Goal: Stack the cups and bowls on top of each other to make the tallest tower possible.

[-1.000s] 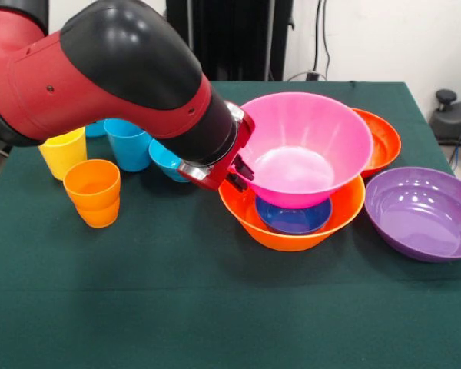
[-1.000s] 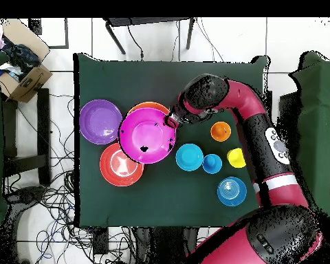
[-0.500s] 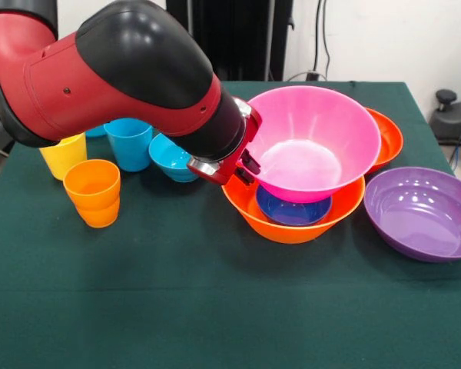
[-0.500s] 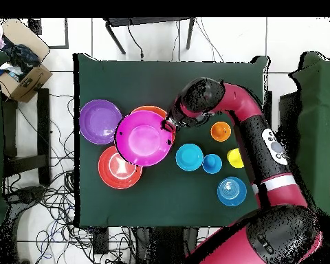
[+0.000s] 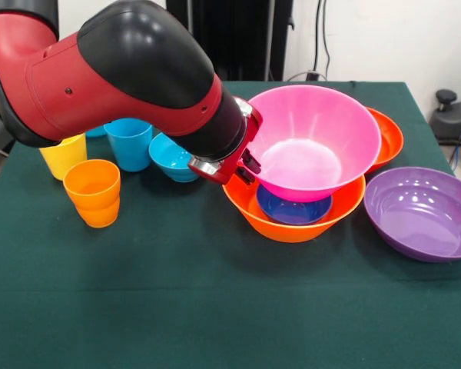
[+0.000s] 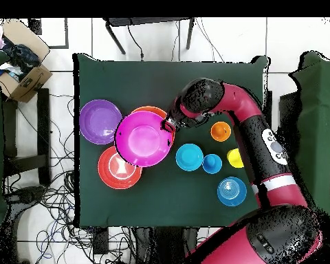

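Observation:
My gripper [image 5: 246, 165] is shut on the left rim of the large pink bowl [image 5: 315, 138] and holds it tilted over the large orange bowl [image 5: 292, 223]. The small dark blue bowl [image 5: 292, 211] lies inside the orange one. In the overhead view the gripper [image 6: 170, 126] is at the rim of the pink bowl [image 6: 146, 139], which covers most of the orange bowl [image 6: 152, 110]. The yellow cup [image 5: 61, 154], light blue cup [image 5: 129, 142] and orange cup [image 5: 92, 192] stand upright at the left. The small teal bowl [image 5: 171, 157] sits beside them.
The purple bowl [image 5: 422, 211] lies at the right of the green table [image 5: 177, 292]. The red-orange bowl [image 5: 384, 138] sits behind the pink one. A shallow light blue bowl [image 6: 232, 191] lies near the robot's base. My thick arm [image 5: 123, 77] hangs over the cups.
The gripper has carried the pink bowl slightly up and to the right in the front view, slightly farther off the orange bowl's centre. In the last half second it has barely moved.

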Robot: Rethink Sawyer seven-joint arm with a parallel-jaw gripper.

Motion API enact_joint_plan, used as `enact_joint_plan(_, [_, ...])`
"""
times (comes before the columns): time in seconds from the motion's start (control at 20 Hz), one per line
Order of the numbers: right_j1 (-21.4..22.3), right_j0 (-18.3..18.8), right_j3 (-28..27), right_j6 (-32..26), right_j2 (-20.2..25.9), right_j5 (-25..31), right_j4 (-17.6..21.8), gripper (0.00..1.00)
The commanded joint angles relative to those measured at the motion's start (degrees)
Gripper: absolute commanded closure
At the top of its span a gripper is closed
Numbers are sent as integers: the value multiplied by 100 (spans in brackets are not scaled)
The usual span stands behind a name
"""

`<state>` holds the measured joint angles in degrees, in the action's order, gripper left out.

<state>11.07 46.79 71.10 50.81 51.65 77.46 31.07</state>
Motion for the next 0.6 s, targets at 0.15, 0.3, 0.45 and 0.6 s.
enact_joint_plan(0.15, [-200,-234,-164,-675,-168,-111,-32,100])
enact_joint_plan(0.3, [-243,-254,-224,-738,-136,-152,-27,100])
enact_joint_plan(0.45, [-249,-287,-298,-771,-107,-173,-24,100])
enact_joint_plan(0.6, [-200,-304,-379,-857,-118,-254,90,100])
